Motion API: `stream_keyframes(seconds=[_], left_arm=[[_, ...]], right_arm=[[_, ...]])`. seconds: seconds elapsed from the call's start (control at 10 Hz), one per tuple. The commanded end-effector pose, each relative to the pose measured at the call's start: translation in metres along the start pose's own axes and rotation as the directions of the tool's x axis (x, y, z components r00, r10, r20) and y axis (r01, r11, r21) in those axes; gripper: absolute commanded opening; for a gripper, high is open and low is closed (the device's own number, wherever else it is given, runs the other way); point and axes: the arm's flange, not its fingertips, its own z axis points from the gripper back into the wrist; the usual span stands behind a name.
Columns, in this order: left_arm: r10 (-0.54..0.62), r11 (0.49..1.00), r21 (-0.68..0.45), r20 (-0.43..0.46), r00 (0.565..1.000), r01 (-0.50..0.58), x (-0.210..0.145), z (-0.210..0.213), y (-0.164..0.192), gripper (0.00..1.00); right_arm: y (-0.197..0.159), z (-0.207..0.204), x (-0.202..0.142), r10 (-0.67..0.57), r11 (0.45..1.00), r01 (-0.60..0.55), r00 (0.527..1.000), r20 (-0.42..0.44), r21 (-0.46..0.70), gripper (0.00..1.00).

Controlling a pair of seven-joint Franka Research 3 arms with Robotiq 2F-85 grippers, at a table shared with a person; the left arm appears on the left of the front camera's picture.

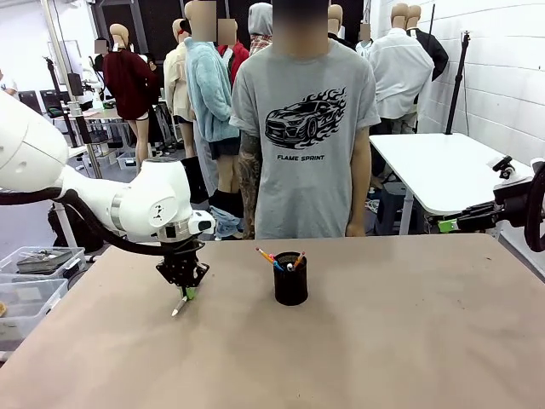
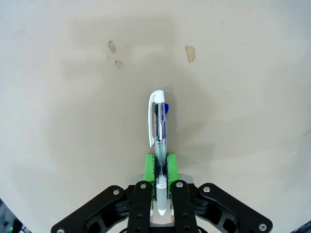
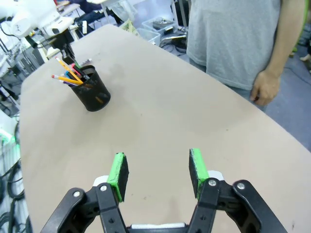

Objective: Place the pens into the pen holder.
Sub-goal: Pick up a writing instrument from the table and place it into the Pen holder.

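My left gripper [image 1: 186, 288] points down at the table left of centre and is shut on a silver-white pen [image 1: 180, 305]. In the left wrist view the pen [image 2: 158, 127] runs out from between the green pads [image 2: 150, 167], its clip end away from me. Its lower tip is at or just above the tabletop. The black mesh pen holder [image 1: 290, 283] stands mid-table with other pens [image 1: 271, 257] sticking out of it; the right wrist view has the holder [image 3: 94, 92] at upper left. My right gripper [image 3: 156, 174] hangs open and empty above the table's right side.
A person in a grey T-shirt [image 1: 305, 128] stands at the far edge, one hand [image 3: 265, 86] hanging by the table edge. Plastic bins [image 1: 34, 274] sit off the left edge. A white table [image 1: 443, 170] stands behind on the right. Small chips [image 2: 190, 53] mark the tabletop.
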Motion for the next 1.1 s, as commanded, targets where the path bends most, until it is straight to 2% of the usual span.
stream_keyframes(seconds=[0.0, 0.1, 0.2, 0.3, 0.4, 0.6, 0.8, 0.9, 1.0], left_arm=[[-0.136, 0.99, -0.007, 0.126, 0.983, 0.138, -0.036, 0.032, 0.002, 0.0], [-0.222, 0.971, -0.032, 0.237, 0.946, 0.236, -0.053, 0.051, 0.002, 0.0], [-0.274, 0.952, -0.046, 0.311, 0.91, 0.303, -0.067, 0.067, 0.003, 0.0], [-0.35, 0.906, -0.107, 0.354, 0.868, 0.409, -0.079, 0.079, 0.003, 0.0], [-0.434, 0.823, -0.164, 0.437, 0.788, 0.544, -0.09, 0.088, -0.002, 0.0], [-0.472, 0.722, -0.192, 0.566, 0.676, 0.665, -0.101, 0.097, -0.015, 0.0], [-0.471, 0.649, -0.172, 0.674, 0.569, 0.741, -0.108, 0.101, -0.036, 0.0], [-0.457, 0.653, -0.134, 0.716, 0.529, 0.745, -0.111, 0.101, -0.046, 0.0], [-0.442, 0.618, -0.119, 0.765, 0.468, 0.777, -0.108, 0.102, -0.054, 0.0]], right_arm=[[0.001, -0.002, 0.001, -0.005, 1.0, 0.005, 1.0, -0.014, -0.005, 0.64], [0.001, -0.002, 0.001, -0.005, 1.0, 0.005, 1.0, -0.014, -0.005, 0.64], [0.001, -0.002, 0.001, -0.005, 1.0, 0.005, 1.0, -0.014, -0.005, 0.64], [0.001, -0.002, 0.001, -0.005, 1.0, 0.005, 1.0, -0.014, -0.005, 0.64], [0.001, -0.002, 0.001, -0.005, 1.0, 0.005, 1.0, -0.014, -0.005, 0.64], [0.001, -0.002, 0.001, -0.005, 1.0, 0.005, 1.0, -0.014, -0.005, 0.64], [0.001, -0.002, 0.001, -0.005, 1.0, 0.005, 1.0, -0.014, -0.005, 0.64], [0.001, -0.002, 0.001, -0.005, 1.0, 0.005, 1.0, -0.014, -0.005, 0.64], [0.001, -0.002, 0.001, -0.005, 1.0, 0.005, 1.0, -0.014, -0.005, 0.64]])
